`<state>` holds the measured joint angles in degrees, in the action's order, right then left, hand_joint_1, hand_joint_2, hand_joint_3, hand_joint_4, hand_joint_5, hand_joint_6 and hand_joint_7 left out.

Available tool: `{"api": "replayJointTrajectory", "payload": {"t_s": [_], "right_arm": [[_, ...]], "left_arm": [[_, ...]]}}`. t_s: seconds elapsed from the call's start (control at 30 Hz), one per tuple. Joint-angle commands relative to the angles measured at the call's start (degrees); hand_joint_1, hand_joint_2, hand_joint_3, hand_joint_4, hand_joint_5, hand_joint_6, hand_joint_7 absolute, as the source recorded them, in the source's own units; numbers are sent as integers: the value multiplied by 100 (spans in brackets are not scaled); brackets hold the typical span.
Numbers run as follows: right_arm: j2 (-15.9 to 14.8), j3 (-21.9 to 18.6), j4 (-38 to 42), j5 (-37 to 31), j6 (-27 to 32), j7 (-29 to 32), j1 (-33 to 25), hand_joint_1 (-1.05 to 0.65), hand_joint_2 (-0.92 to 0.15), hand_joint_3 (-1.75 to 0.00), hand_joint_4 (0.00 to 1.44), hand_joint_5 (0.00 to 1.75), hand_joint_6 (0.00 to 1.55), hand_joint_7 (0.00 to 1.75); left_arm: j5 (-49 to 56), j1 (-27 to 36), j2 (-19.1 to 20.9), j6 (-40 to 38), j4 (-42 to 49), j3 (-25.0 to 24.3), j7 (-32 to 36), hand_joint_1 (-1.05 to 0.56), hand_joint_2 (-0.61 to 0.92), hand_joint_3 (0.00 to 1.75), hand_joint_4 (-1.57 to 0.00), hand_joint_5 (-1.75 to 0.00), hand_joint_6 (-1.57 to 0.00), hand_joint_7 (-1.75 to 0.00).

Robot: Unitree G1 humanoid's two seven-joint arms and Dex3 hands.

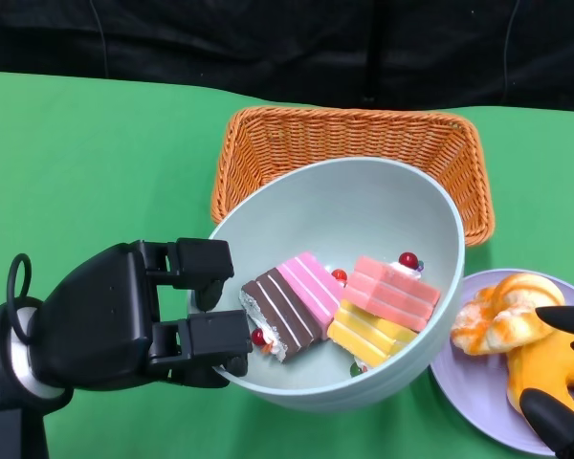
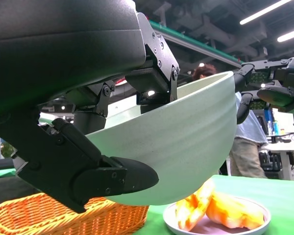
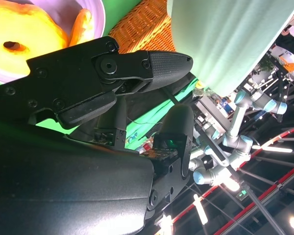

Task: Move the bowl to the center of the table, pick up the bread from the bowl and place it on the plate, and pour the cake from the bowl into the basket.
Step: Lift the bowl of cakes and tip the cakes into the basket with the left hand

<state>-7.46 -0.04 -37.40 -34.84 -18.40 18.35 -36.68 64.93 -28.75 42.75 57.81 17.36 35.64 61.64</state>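
Observation:
My left hand [image 1: 124,316] grips the near-left rim of the pale green bowl [image 1: 364,201], fingers inside and outside the wall. The bowl [image 2: 186,147] hangs above the table in the left wrist view, held by the left hand [image 2: 88,147]. Several striped cake slices [image 1: 364,296] lie in its bottom. Orange bread [image 1: 507,316] sits on the lilac plate [image 1: 459,382] at the lower right. My right hand [image 1: 555,421] hovers at that plate's right side with fingers apart and nothing in them. The right wrist view shows the right hand [image 3: 112,83], bread [image 3: 24,39] and bowl [image 3: 225,39].
An orange wicker basket [image 1: 268,143] stands just behind the bowl, partly covered by it; the left wrist view has the basket [image 2: 63,215] below the bowl. The plate [image 2: 262,220] with bread [image 2: 220,208] lies beside it. A person [image 2: 245,142] stands beyond the green table.

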Motion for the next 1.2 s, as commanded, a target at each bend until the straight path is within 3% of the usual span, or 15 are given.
{"api": "replayJointTrajectory", "payload": {"t_s": [0.03, 0.07, 0.2, 0.47, 0.6, 0.7, 0.83, 0.97, 1.2], "right_arm": [[-217, 192, -37, 60, -385, -339, 20, -42, -92, -35, 39, 124, 29, 103], [-227, 203, -29, 77, -370, -402, 35, -42, -92, -35, 40, 122, 31, 102], [-180, 330, -32, 215, -353, -583, 35, -40, -91, -34, 42, 121, 34, 101], [-145, 526, -169, 304, -221, -894, 80, -39, -92, -34, 41, 121, 35, 98], [-135, 521, -171, 306, -220, -910, 82, -39, -92, -33, 41, 121, 36, 97], [-168, 650, 10, 270, -282, -935, 127, -41, -92, -34, 42, 121, 36, 97], [-189, 688, 54, 256, -286, -909, 136, -42, -92, -35, 42, 121, 36, 96], [-134, 806, 184, 189, -312, -789, 90, -41, -92, -36, 41, 121, 36, 96], [-137, 884, 243, 161, -288, -654, 85, -41, -92, -35, 40, 121, 36, 95]], "left_arm": [[-572, -71, -287, 173, 137, -315, -380, -25, 25, 136, -105, -175, -78, -175], [-661, -75, -356, 217, 170, -383, -504, -25, 18, 145, -107, -175, -79, -175], [-881, -56, -561, 332, 231, -621, -969, -24, 7, 153, -107, -175, -79, -175], [-1112, -66, -963, 507, 391, -1007, -1590, -20, 1, 165, -107, -175, -80, -175], [-1100, -27, -1049, 604, 413, -1164, -1731, -20, 1, 165, -107, -175, -80, -175], [-1629, -79, -1440, 380, 517, -1271, -2193, -18, 8, 172, -107, -175, -81, -175], [-1874, -30, -1584, 326, 492, -1413, -2586, -17, 11, 174, -107, -175, -82, -175], [-2653, -101, -2085, -32, 639, -1447, -3319, -15, 11, 174, -108, -175, -83, -175], [-3369, -153, -2530, -543, 605, -1566, -4342, -19, 18, 170, -107, -175, -84, -175]]}}
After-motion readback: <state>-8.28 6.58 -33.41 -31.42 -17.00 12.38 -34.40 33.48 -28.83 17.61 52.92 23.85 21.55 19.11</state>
